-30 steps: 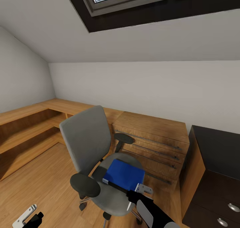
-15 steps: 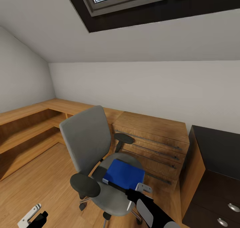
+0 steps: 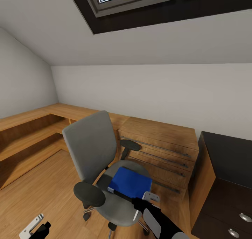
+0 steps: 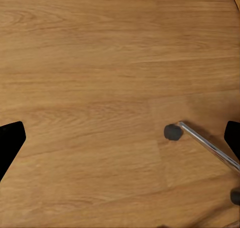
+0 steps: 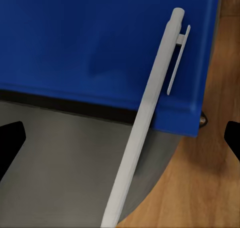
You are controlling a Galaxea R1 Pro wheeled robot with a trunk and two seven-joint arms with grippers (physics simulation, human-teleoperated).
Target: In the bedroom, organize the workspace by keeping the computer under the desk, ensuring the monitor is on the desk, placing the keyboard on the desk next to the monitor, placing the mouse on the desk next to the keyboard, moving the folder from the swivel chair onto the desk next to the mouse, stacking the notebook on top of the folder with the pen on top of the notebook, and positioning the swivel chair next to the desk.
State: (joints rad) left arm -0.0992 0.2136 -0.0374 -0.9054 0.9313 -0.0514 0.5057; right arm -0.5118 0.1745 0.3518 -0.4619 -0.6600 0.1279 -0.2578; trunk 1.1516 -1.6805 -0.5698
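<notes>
The swivel chair (image 3: 91,144), grey with black armrests, stands mid-floor, its back toward the left. On its seat lies the blue folder (image 3: 130,182), filling much of the right wrist view (image 5: 100,43). The white pen (image 5: 145,113) rests with its clip end on the folder's corner, and its barrel runs out over the seat edge. In the head view the pen (image 3: 135,216) is a pale sliver under my right gripper (image 3: 147,198). That gripper (image 5: 121,140) hovers over the folder's near corner, open, with its fingers wide of the pen. My left gripper (image 3: 31,225) is open, high above the floor (image 4: 121,138).
Light wooden low shelving (image 3: 31,134) runs along the left and back walls, joining a slatted wooden unit (image 3: 157,144) behind the chair. A dark cabinet with knobbed drawers (image 3: 227,183) stands at the right. Under my left gripper, a chrome chair spoke ends in a caster (image 4: 173,132).
My left gripper has shifted slightly right in the head view. My right gripper has eased a little toward the folder's corner. The chair and folder have not moved.
</notes>
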